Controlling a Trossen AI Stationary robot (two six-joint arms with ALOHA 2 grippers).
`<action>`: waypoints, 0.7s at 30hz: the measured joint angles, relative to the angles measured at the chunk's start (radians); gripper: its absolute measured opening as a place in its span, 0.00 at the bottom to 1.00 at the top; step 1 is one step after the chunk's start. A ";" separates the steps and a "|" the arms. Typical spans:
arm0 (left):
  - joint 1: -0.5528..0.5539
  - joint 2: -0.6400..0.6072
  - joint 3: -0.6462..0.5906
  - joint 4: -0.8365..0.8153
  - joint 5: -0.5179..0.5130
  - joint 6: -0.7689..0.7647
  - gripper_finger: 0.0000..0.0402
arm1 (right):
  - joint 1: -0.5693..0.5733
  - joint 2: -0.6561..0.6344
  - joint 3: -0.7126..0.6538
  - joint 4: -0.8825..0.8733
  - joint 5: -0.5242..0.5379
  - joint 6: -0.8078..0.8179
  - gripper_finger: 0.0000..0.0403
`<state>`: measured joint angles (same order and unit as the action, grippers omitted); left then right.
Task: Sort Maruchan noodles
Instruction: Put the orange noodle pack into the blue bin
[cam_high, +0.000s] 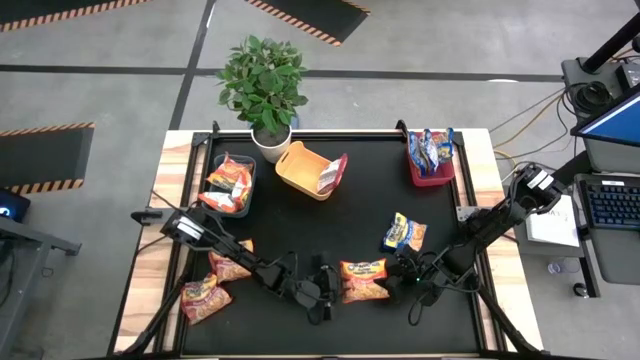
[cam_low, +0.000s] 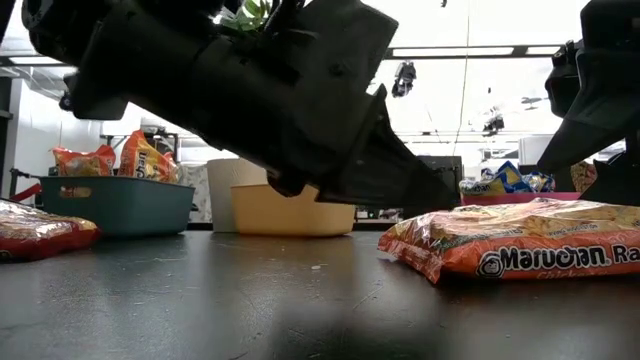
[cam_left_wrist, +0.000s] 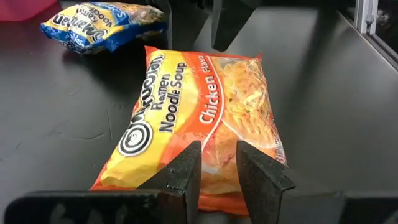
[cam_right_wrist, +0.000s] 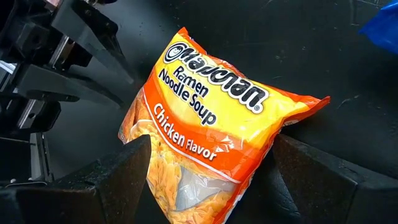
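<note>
Both grippers meet at one orange packet, sorting roughly half done.

Going left to right in the high view: two pinkish-red packets (cam_high: 205, 297) lie loose at about 8 o'clock near the table's (cam_high: 300, 215) left edge. At 10 o'clock the teal bin (cam_high: 246, 163) holds orange packets. The left gripper (cam_high: 322, 292), fingers nearly together with a narrow gap and holding nothing, sits at 6 o'clock just beside the orange chicken packet (cam_left_wrist: 205, 118). At 12 o'clock the orange bin (cam_high: 296, 170) holds a pinkish-red packet. The right gripper (cam_right_wrist: 208, 186), fingers spread wide, straddles the chicken packet's other end. A blue packet (cam_high: 405, 232) lies loose at 4 o'clock; the red bin (cam_high: 430, 175) at 2 o'clock holds more blue ones. I judge four loose packets remain. The table's middle is bare, giving room; both grippers work close to the front edge.
</note>
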<state>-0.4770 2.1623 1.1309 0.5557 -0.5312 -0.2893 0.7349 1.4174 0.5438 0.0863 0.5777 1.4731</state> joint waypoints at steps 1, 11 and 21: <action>0.000 0.011 0.000 0.034 -0.001 0.000 0.21 | 0.000 0.000 0.000 0.000 0.000 0.000 0.81; -0.004 0.117 0.000 0.233 0.051 0.016 0.19 | 0.000 0.000 0.000 0.001 -0.001 -0.003 0.81; -0.004 0.126 0.000 0.210 0.044 0.018 0.19 | 0.000 0.000 0.000 0.015 -0.002 -0.102 0.79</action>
<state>-0.4808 2.2882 1.1305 0.7658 -0.4876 -0.2711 0.7345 1.4178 0.5434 0.1011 0.5762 1.3715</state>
